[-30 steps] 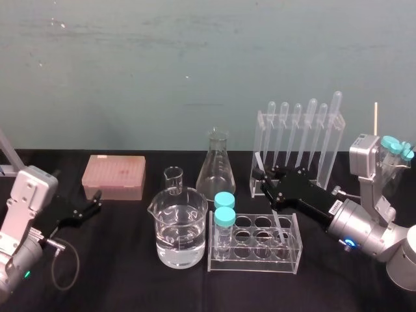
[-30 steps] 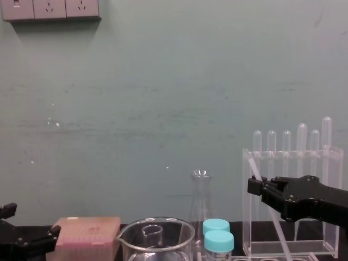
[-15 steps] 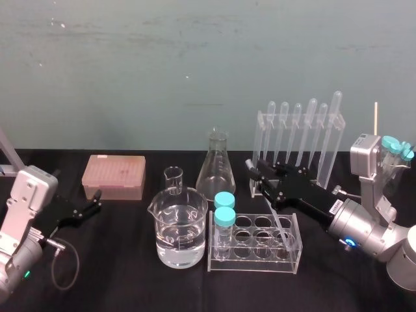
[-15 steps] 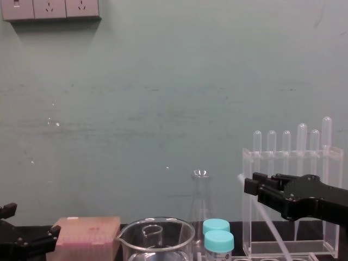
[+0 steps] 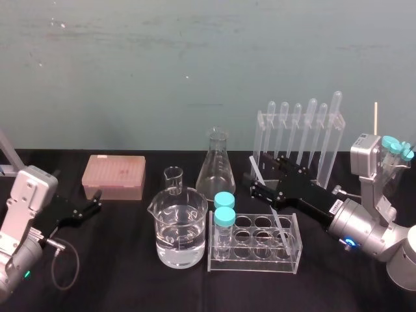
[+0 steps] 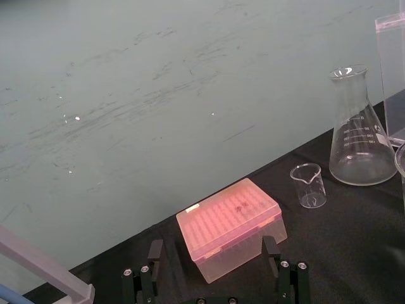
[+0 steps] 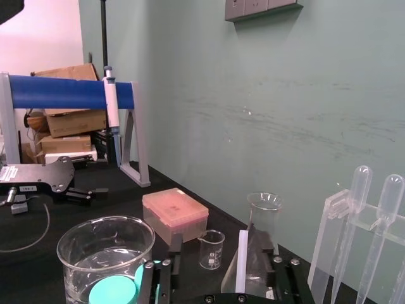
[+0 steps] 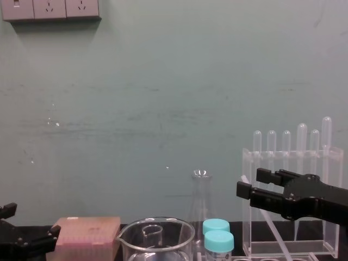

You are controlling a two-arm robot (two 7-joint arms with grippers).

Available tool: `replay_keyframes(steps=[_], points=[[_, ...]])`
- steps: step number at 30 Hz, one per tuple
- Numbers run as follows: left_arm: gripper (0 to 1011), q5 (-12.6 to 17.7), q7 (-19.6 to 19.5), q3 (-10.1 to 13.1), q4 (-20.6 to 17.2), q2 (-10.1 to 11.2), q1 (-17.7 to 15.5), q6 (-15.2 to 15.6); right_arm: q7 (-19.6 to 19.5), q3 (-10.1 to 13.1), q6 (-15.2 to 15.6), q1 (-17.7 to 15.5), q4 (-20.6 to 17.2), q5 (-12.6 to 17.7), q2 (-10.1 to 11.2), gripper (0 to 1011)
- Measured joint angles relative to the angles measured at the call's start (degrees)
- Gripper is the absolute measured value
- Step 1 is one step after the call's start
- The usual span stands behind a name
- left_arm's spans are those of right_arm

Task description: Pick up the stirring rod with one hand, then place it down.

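Observation:
The stirring rod [image 5: 280, 225] is a thin whitish stick leaning at a slant, its lower end down in the clear tube rack [image 5: 255, 261] and its upper end up by the pipette stand. My right gripper [image 5: 259, 179] is around the rod's upper part and open, its black fingers spread apart. In the right wrist view the rod [image 7: 242, 269] stands between the two fingers of that gripper [image 7: 223, 263], nearer one of them. The chest view shows the right gripper [image 8: 249, 182] with jaws parted and the rod [image 8: 270, 222] below it. My left gripper [image 5: 88, 207] rests open at the far left, near the pink box.
A water-filled beaker [image 5: 181, 227], a small beaker [image 5: 173, 177] and a conical flask [image 5: 216, 170] stand at centre. The pink tip box [image 5: 114, 175] is at the left. Two teal-capped tubes [image 5: 224, 208] sit in the tube rack. A clear stand of pipettes [image 5: 299, 136] rises behind the right gripper.
My right gripper has gone from shut on the stirring rod to open. The rod now leans free, its top shifted a little to the left. The left arm has not moved.

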Motion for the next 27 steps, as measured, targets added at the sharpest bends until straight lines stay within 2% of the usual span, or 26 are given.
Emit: replay_keyframes(steps=[8,12,27], points=[[1000,0.0,0.0,0.0,0.0,0.0,0.0,0.0,0.0,0.0,0.0,0.0,0.0,0.0,0.0,947],[1000,0.0,0.0,0.0,0.0,0.0,0.0,0.0,0.0,0.0,0.0,0.0,0.0,0.0,0.0,1003],[1000,0.0,0.0,0.0,0.0,0.0,0.0,0.0,0.0,0.0,0.0,0.0,0.0,0.0,0.0,1003]])
